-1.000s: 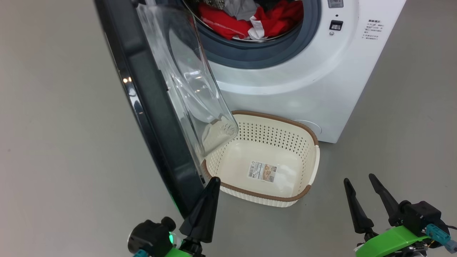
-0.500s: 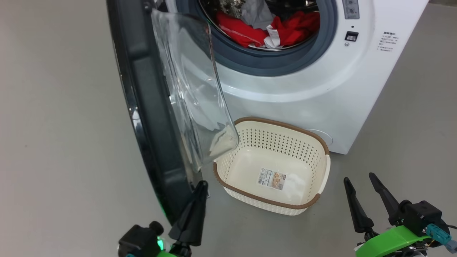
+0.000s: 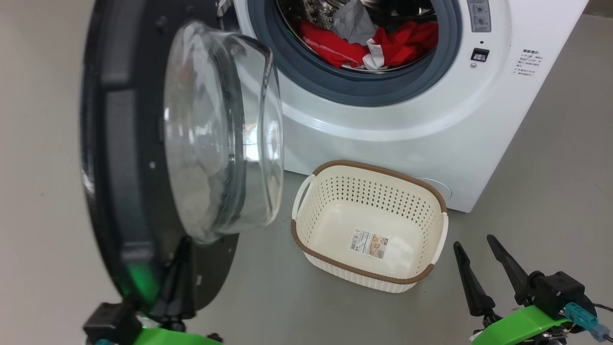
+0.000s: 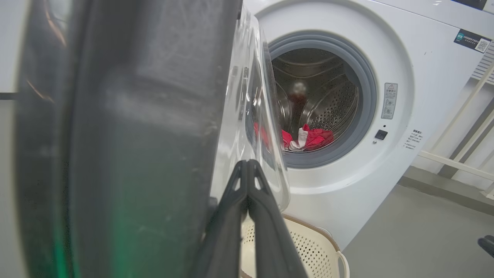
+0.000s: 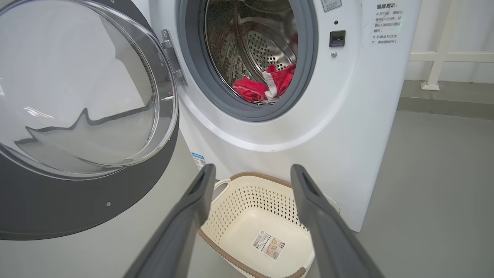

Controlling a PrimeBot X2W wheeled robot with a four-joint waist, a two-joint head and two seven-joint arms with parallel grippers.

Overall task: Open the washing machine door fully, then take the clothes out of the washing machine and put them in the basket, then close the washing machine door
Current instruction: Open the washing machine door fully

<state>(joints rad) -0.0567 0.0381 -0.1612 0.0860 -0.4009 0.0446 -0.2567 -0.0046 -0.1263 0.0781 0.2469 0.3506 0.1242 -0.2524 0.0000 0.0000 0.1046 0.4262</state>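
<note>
A white washing machine (image 3: 383, 124) stands on a grey floor (image 3: 550, 167), and its round door (image 3: 119, 143) hangs open to the robot's left. The clothes (image 3: 383, 45), a red garment with white trim and a grey cloth (image 3: 352, 21) on top, lie in the drum. The cream basket (image 3: 373, 167) sits empty on the floor just in front of the machine and below the opening, probably so the clothes can drop straight in.

The left pincer (image 3: 182, 258) is pressed together with nothing between its fingers. It rests against the lower inside of the door beside the glass bowl. It looks placed there to push the door wider, so the opening step seems close to done. The right pincer (image 3: 473, 242) is spread and empty. It waits low on the right, just beside the basket, probably ready to reach for the clothes.

The head view looks down on both pincers and the grey cloth. The left wrist view sees the door almost edge-on, a dark blurred wall, with the drum's perforated steel behind it. The right wrist view faces the door's inner side and shows the metal hinge (image 5: 171, 58), as well as a small blue label (image 5: 198, 160) low on the machine.
</note>
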